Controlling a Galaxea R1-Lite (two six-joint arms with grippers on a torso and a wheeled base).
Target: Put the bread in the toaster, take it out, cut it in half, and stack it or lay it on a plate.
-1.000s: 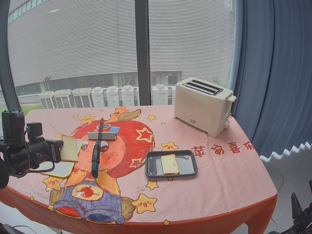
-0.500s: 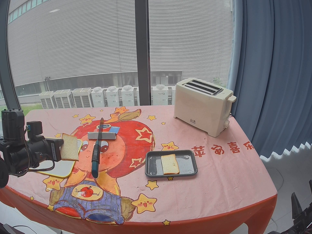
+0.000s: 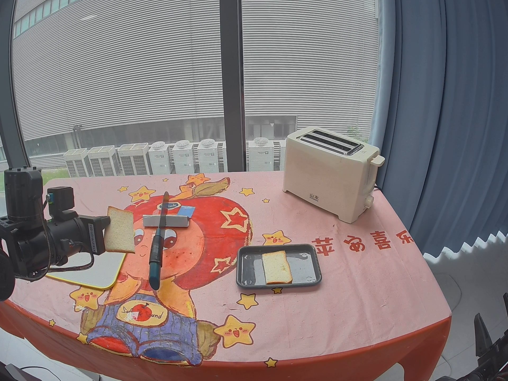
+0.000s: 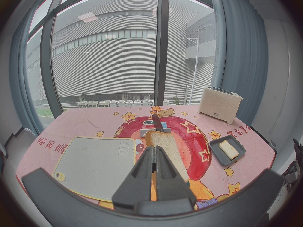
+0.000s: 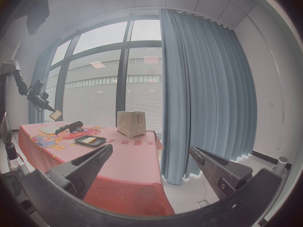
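Toaster [image 3: 330,173]: small dark two-character mark [image 3: 314,198] low on the front face. It is legible in the head view and tiny in the left wrist view.
Bench cloth [image 3: 338,302]: a row of four large red characters [image 3: 362,243] sits just in front of the toaster. A second red row [image 4: 50,144] runs beside the cutting board [image 4: 94,164] and is upright in the left wrist view.
Cartoon on the cloth: script lettering around an apple badge [image 3: 140,312].
Blue card [image 3: 177,208] under the knife [image 3: 157,239]: oval logo, too small to read.
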